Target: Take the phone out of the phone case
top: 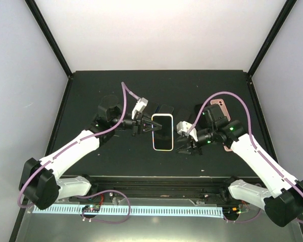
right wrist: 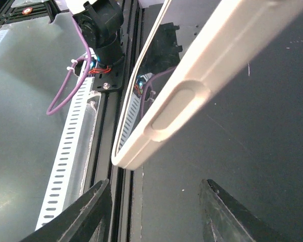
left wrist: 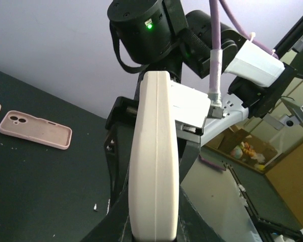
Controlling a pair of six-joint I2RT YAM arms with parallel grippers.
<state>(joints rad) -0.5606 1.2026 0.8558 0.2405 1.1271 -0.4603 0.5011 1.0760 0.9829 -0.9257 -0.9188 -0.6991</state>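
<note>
phone [top: 162,132] sits inside the white phone case [left wrist: 154,161], screen up, rim showing all round it. Not out yet. Left gripper [top: 147,124] jaws are pressed onto one long edge of the case. The cased phone looks tilted off the table [top: 116,161]; can't tell how far. Right gripper [right wrist: 156,201] jaws are spread with nothing between them. The case's opposite edge, the one with the side button, hangs just ahead of them, apart.

Risks, my read:
- The left pinch covers only a thin edge. A hard push from the right jaws could swivel the phone or pop it out of the pinch.
- If the right jaws close over rim and phone together, both get clamped and nothing separates.
- The rim looks slick, so a fingertip may skate off the lip.

Room: the side of the phone away from the left jaws is free for the approach. Behind the right jaws a pink case [top: 219,108] lies near the arm, so a wide backswing could clip it.
</note>
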